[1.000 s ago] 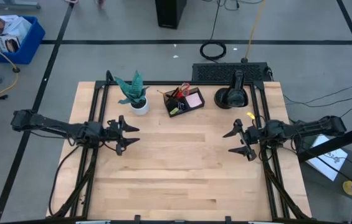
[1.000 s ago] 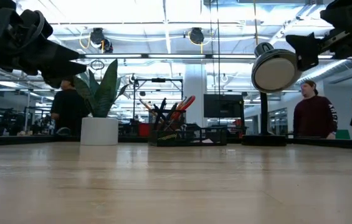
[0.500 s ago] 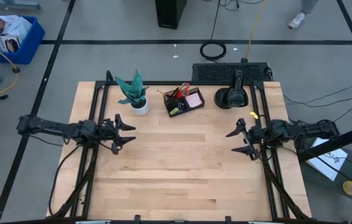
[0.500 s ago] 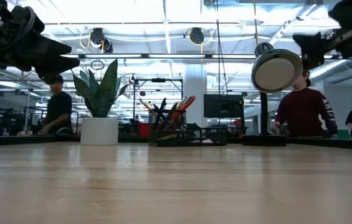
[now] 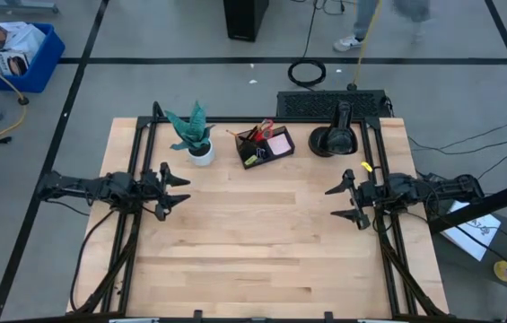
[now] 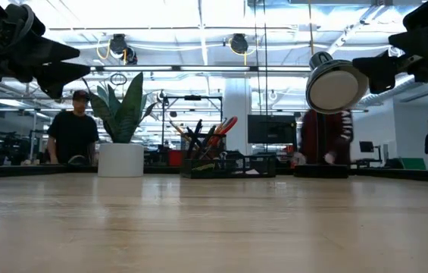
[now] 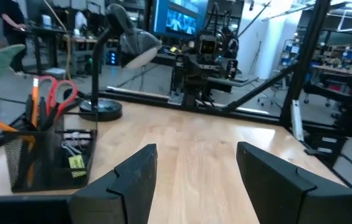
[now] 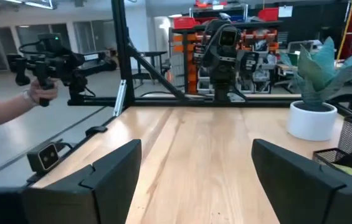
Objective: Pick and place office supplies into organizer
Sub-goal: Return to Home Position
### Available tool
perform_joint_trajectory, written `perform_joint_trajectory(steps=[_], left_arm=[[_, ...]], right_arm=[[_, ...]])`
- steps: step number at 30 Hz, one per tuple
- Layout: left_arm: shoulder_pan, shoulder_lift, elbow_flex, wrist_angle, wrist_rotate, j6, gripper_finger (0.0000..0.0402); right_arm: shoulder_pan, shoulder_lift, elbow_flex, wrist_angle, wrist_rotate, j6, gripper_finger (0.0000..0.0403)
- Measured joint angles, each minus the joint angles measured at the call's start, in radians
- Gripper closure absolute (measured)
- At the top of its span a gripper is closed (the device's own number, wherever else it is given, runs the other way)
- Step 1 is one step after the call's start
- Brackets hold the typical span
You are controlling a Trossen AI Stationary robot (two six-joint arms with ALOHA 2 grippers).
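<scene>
The organizer (image 5: 266,145), a dark mesh box, stands on the table near the far edge. In it are red-handled scissors (image 7: 60,93), black pens (image 6: 195,136), an orange pencil (image 7: 35,102) and a pink sticky pad (image 5: 279,144). A tiny yellow piece (image 5: 361,167) is attached to the right arm. My left gripper (image 5: 181,190) hovers open and level at the table's left side. My right gripper (image 5: 332,203) hovers open and level at the right side. Both point toward the table's middle and hold nothing.
A teal plant in a white pot (image 5: 195,135) stands left of the organizer, and a black desk lamp (image 5: 334,135) stands to its right. Bare wood (image 5: 262,233) lies between the grippers and toward the near edge. People move in the room behind the table.
My left gripper has drawn back a little toward the table's left edge, staying open and level. Nothing on the table has moved.
</scene>
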Motion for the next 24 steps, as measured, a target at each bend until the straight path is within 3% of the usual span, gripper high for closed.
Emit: perform_joint_trajectory(steps=[4,12,18,24], left_arm=[[0.000,-0.029,0.028,-0.084,0.017,0.002,0.0176],[0.000,-0.023,0.031,-0.091,-0.012,0.019,0.0176],[0.000,0.004,0.030,-0.088,-0.012,-0.040,0.0176],[0.000,0.007,0.030,-0.086,-0.013,-0.100,0.0176]], right_arm=[[0.000,-0.001,0.002,-0.017,-0.017,-0.021,0.0108],[0.000,0.000,-0.010,-0.025,-0.021,-0.076,0.0108],[0.000,0.011,-0.011,-0.023,0.026,0.064,0.0108],[0.000,0.012,-0.012,0.036,0.025,0.071,0.0108]])
